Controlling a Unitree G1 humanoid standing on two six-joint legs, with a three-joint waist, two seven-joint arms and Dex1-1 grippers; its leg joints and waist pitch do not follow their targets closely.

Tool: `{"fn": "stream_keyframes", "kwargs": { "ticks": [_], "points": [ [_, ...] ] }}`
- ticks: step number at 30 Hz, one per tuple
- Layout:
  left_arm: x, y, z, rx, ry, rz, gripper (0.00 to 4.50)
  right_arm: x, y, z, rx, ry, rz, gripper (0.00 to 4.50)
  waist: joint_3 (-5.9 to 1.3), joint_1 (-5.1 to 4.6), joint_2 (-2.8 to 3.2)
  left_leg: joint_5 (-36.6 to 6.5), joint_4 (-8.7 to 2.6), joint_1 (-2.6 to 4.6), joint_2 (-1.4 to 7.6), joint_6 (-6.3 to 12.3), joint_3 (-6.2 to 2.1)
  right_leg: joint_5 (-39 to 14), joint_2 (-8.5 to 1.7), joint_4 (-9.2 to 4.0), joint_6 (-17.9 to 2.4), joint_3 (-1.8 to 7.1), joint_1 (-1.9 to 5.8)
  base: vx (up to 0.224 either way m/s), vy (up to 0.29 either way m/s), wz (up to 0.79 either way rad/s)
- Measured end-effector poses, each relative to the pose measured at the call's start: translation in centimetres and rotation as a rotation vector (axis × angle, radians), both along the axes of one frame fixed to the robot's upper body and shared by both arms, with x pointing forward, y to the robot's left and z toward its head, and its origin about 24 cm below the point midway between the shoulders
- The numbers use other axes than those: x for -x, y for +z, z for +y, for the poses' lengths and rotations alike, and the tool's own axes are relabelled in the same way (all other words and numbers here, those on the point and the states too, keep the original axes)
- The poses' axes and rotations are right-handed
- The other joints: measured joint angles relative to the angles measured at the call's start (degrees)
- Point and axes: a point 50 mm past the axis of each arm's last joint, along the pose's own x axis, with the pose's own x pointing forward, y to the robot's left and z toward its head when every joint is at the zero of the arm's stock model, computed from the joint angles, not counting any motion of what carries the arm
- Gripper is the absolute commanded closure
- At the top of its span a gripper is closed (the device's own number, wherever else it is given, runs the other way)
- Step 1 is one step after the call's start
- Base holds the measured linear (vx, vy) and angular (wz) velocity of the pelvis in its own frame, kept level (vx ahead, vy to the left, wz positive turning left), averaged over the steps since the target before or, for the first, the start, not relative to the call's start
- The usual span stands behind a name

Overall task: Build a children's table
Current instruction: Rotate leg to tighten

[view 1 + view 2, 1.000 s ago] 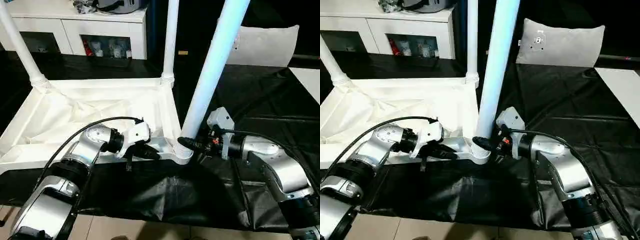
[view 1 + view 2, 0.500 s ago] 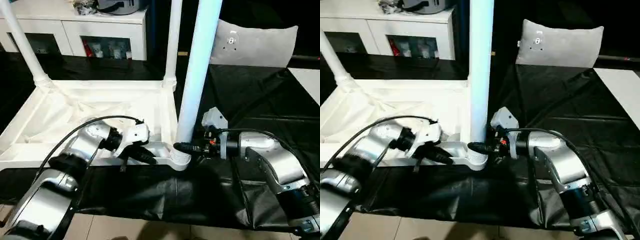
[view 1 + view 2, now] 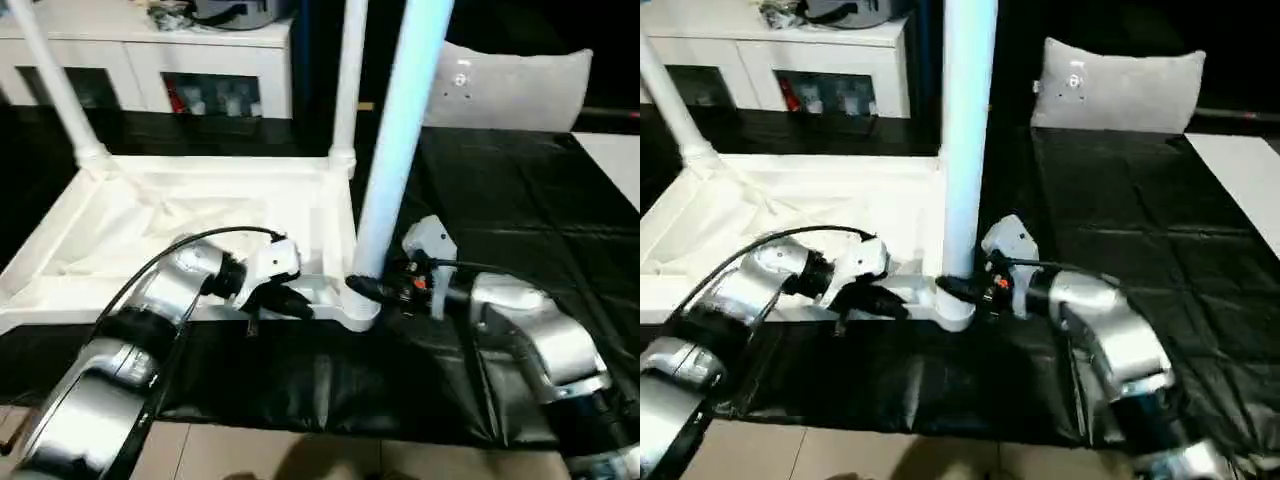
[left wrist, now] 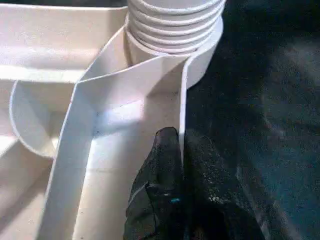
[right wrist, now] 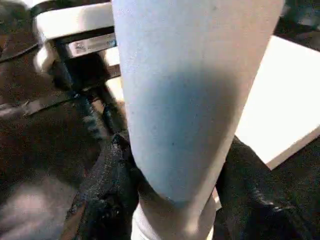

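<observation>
While the children's table (image 3: 200,215) lies upside down on black sheeting (image 3: 520,200), the right gripper (image 3: 368,290) has one black finger on each side of the near-corner leg (image 3: 395,150), clasping it just above its socket. The left gripper (image 3: 292,303) is pinched closed on the table's near rim (image 4: 181,100), fingers (image 4: 162,170) pressed against that thin wall, close beside the same corner.

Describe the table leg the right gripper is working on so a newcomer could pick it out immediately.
Start at the upturned white table top lying on the black sheet. Three legs rise from its corners; take the one at the near corner, closest to the camera. Unlike the two thinner-looking far legs, it has the right gripper clasping its base.
</observation>
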Motion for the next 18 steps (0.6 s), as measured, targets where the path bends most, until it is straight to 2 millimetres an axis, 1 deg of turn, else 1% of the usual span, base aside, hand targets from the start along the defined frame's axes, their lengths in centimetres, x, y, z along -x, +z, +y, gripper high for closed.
{"fn": "stream_keyframes", "kwargs": {
  "ticks": [1, 3, 5, 6, 9, 11, 13, 15, 18],
  "points": [
    [0.3, 0.0, 0.1, 0.005, 0.028, -0.002, 4.5, 0.0, -0.1, 0.4, -0.017, -0.025, 0.0, 2.64, 0.01, -0.5, 0.01, 0.0, 0.0, 0.02, -0.01, 0.0, 0.02, 0.0, -0.02, -0.02, 0.0, 0.02, 0.0, 0.0, 0.0, 0.0],
    [0.7, 0.0, -0.1, 0.016, 0.092, -0.005, 4.5, -0.4, 0.0, 0.8, -0.04, -0.091, -0.009, 2.64, 0.05, -1.21, 0.07, 0.0, 0.06, 0.0, -0.04, 0.01, 0.02, -0.01, -0.04, -0.11, 0.0, 0.01, -0.11, 0.0, 0.0, 0.0],
    [1.0, 0.0, -0.5, 0.03, 0.178, -0.014, 4.5, -1.3, 0.1, 1.1, -0.055, -0.172, -0.014, 2.64, 0.08, -2.23, 0.06, 0.0, 0.06, -0.03, -0.05, 0.01, 0.01, -0.01, -0.04, -0.2, 0.0, -0.03, -0.22, 0.0, 0.0, 0.0],
    [1.1, 0.0, -1.0, 0.038, 0.228, -0.019, 4.5, -1.8, 0.1, 1.2, -0.056, -0.216, -0.014, 2.64, 0.1, -2.81, 0.05, 0.0, 0.08, -0.05, -0.05, 0.01, 0.0, -0.01, -0.04, -0.25, 0.0, -0.07, -0.29, 0.0, 0.0, 0.0],
    [1.4, 0.1, -2.5, 0.049, 0.339, -0.034, 4.5, -3.1, 0.3, 1.4, -0.052, -0.302, -0.018, 2.64, 0.12, -3.91, 0.05, -0.01, 0.05, -0.19, -0.03, 0.01, 0.0, 0.0, -0.02, -0.27, 0.0, -0.11, -0.4, 0.0, 0.0, 0.0],
    [1.5, 0.2, -3.5, 0.044, 0.381, -0.05, 4.5, -3.6, 0.4, 1.4, -0.044, -0.335, -0.021, 2.64, 0.13, -4.05, -0.03, -0.01, -0.01, -0.27, 0.02, 0.01, -0.01, 0.0, 0.04, -0.24, -0.01, -0.14, -0.46, 0.0, 0.0, 0.0],
    [1.5, 0.4, -4.5, 0.026, 0.426, -0.088, 4.5, -4.1, 0.6, 1.6, -0.038, -0.371, -0.029, 2.64, 0.1, -3.91, -0.12, -0.01, -0.12, -0.33, 0.03, 0.01, -0.04, 0.04, 0.07, -0.12, -0.06, -0.15, -0.54, 0.0, 0.0, 0.0],
    [1.5, 0.5, -5.0, 0.027, 0.449, -0.105, 4.5, -4.2, 0.7, 1.5, -0.029, -0.391, -0.038, 2.64, 0.04, -3.52, -0.21, -0.03, -0.26, -0.33, 0.01, 0.0, -0.01, 0.14, 0.08, 0.1, -0.2, -0.12, -0.61, 0.0, 0.0, 0.0],
    [1.4, 0.6, -5.1, 0.018, 0.463, -0.118, 4.5, -4.3, 0.7, 1.6, -0.023, -0.4, -0.046, 2.64, 0.01, -2.86, -0.23, -0.06, -0.58, -0.19, 0.04, -0.08, 0.07, 0.36, 0.13, 0.15, -0.41, -0.19, -0.61, 0.0, 0.0, 0.0]
  ]
}}
